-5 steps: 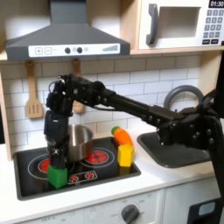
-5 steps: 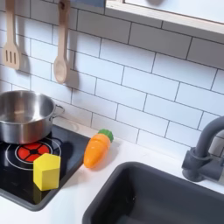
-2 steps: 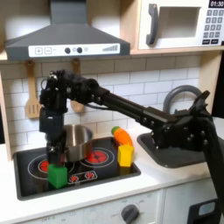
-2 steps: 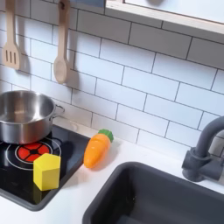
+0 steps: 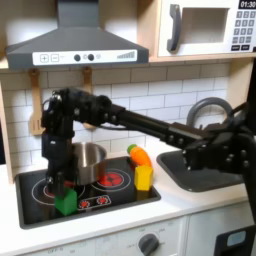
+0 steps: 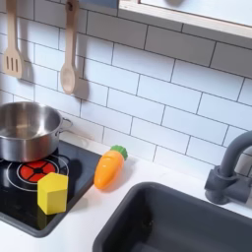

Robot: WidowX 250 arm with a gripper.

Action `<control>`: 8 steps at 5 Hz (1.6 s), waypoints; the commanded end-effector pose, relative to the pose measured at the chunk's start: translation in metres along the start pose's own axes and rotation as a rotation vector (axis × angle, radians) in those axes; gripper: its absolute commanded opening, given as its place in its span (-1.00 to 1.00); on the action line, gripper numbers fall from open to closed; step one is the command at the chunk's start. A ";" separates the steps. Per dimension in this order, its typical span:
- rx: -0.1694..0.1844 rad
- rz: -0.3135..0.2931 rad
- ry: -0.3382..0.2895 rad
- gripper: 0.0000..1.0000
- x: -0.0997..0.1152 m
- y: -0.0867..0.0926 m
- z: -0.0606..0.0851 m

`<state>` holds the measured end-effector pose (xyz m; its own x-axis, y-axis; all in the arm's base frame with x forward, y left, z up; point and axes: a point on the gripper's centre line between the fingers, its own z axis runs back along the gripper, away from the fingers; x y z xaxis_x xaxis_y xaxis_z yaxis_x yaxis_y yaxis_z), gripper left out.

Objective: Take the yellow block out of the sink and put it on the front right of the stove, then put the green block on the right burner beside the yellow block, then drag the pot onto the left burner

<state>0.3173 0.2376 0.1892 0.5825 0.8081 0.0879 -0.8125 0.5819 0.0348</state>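
Observation:
In the first exterior view my gripper point(image 5: 57, 181) hangs fingers-down over the left burner point(image 5: 47, 188), just above and to the left of the green block point(image 5: 68, 202). That block stands at the stove's point(image 5: 125, 192) front, at the front edge of the left burner. Whether the fingers touch it is unclear. The steel pot point(image 5: 91, 160) sits at the stove's back, partly over the right burner point(image 5: 112, 180). The yellow block point(image 5: 144, 177) stands at the stove's right edge. In the second exterior view the yellow block point(image 6: 52, 192) stands in front of the pot point(image 6: 26, 129), beside the right burner point(image 6: 33, 172).
An orange carrot-like toy point(image 5: 139, 156) lies behind the yellow block, also in the second exterior view point(image 6: 110, 167). The sink point(image 5: 205, 178) and grey faucet point(image 5: 203, 108) lie to the right. A wooden spatula point(image 6: 12, 47) and spoon point(image 6: 68, 61) hang on the tiled wall.
The arm's wrist turned slightly and the gripper stayed close to the green block. The blocks, pot and carrot toy stayed put.

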 end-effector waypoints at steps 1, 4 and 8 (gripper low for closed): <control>-0.046 -0.080 0.071 1.00 -0.010 0.000 0.002; -0.048 -0.167 0.064 1.00 -0.012 0.005 0.001; -0.026 -0.273 0.042 1.00 -0.009 0.011 -0.016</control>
<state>0.3024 0.2380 0.1758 0.7806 0.6235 0.0436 -0.6249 0.7801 0.0313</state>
